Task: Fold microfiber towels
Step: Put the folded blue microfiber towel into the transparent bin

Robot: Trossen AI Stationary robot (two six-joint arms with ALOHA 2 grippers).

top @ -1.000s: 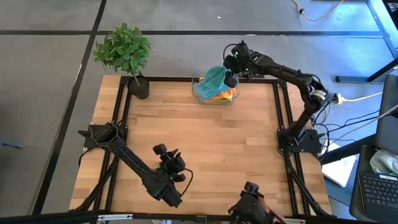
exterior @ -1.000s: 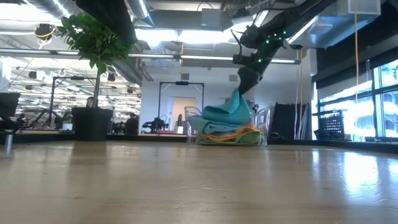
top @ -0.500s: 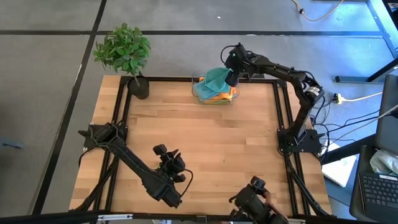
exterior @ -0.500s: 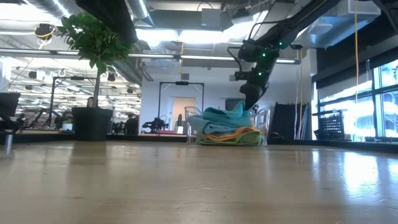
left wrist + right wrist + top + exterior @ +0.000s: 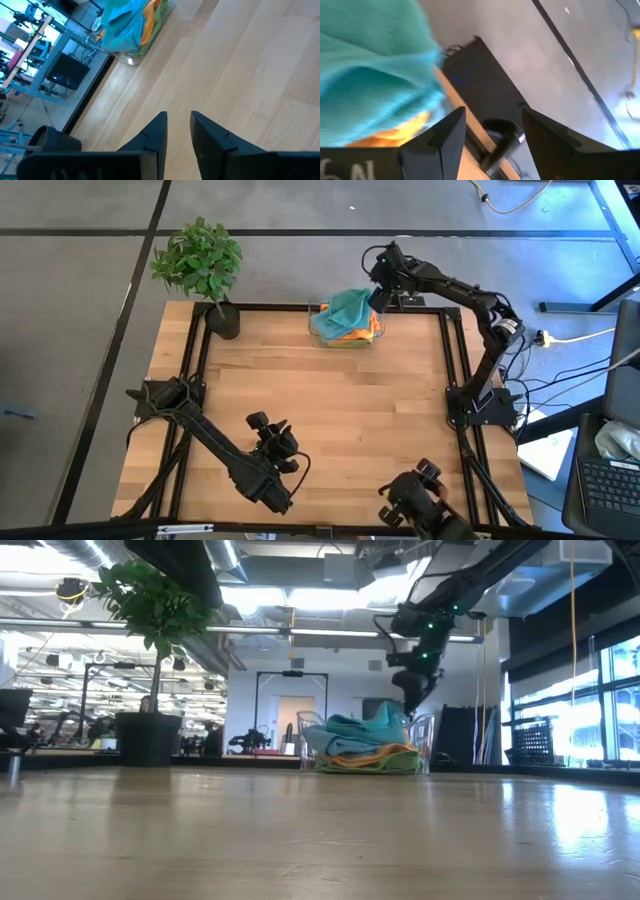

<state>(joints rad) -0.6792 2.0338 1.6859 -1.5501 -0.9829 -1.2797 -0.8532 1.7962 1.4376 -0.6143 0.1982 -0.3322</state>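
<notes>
Wooden tabletop (image 5: 330, 410) lies bare except for the potted plant and the clear bin (image 5: 318, 330) at its far edge, heaped with microfiber towels (image 5: 346, 311), teal on top. Right gripper (image 5: 381, 292) hovers beside the heap, fingers spread and empty, placed to pick one. Left gripper (image 5: 278, 442) waits near the front, part-open, empty.

The microfiber towels (image 5: 347, 316) lie piled in a bin (image 5: 316, 323) at the table's (image 5: 330, 410) far edge, right of the plant (image 5: 201, 265)
</notes>
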